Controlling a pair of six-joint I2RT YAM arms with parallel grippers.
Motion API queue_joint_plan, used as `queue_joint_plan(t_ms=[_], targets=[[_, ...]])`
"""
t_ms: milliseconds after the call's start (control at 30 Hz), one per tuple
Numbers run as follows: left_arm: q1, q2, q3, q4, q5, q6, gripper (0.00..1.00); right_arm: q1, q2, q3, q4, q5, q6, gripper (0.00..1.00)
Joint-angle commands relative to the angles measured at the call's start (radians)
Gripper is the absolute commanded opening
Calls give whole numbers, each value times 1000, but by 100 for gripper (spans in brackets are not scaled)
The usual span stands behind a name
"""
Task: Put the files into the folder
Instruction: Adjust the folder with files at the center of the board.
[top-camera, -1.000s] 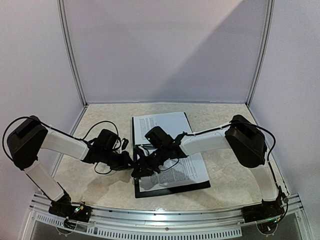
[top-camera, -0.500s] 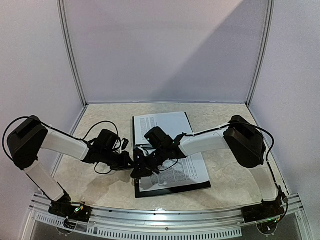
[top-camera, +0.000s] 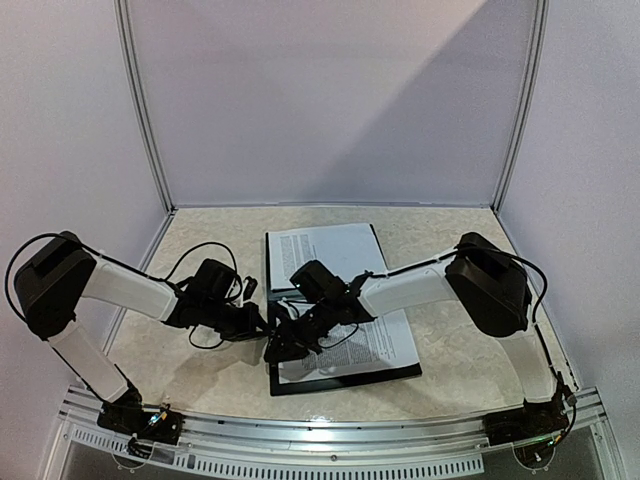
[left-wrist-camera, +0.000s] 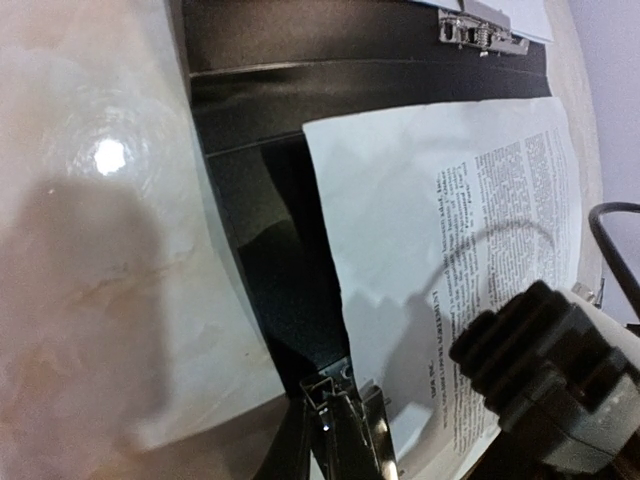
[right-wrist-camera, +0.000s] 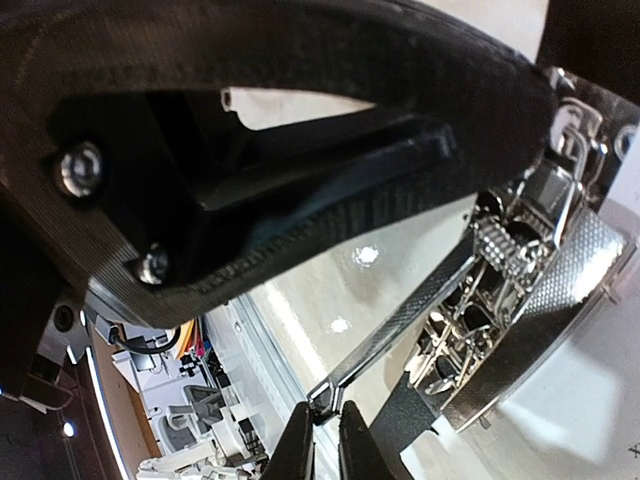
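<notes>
While the folder lies open and flat on the table, the files rest on its inner face, text side up, covering most of the black board. A dark strip of the folder stays bare along its left side. Both arms reach in to that side, and the left hand and the right hand meet there, just beside each other, at the folder's near left part.

From the left wrist, the top sheet's corner lies loose on the black board, with a far clip at the sheet's far end and a near clip right at the hand's tip. The left hand's fingers are together; whether they grip that clip cannot be told.

From the right wrist, the near clip shows as a bright metal spring works, and a thin lever slants down from it. The right hand's fingers are pinched on the lever's tip. The table gleams pale behind the lever.
</notes>
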Motion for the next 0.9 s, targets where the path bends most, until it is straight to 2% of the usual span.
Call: queue_joint_plan(t_ms=[0, 300, 533, 867], targets=[[-22, 57, -47, -136, -53, 16, 5, 3, 25, -36, -10, 65, 55, 9], [-22, 46, -63, -136, -56, 15, 5, -11, 2, -91, -3, 112, 83, 6], [-22, 50, -69, -101, -51, 16, 5, -32, -53, -220, 191, 143, 211, 7], [-22, 50, -74, -99, -48, 23, 5, -34, -48, -199, 225, 131, 228, 8]])
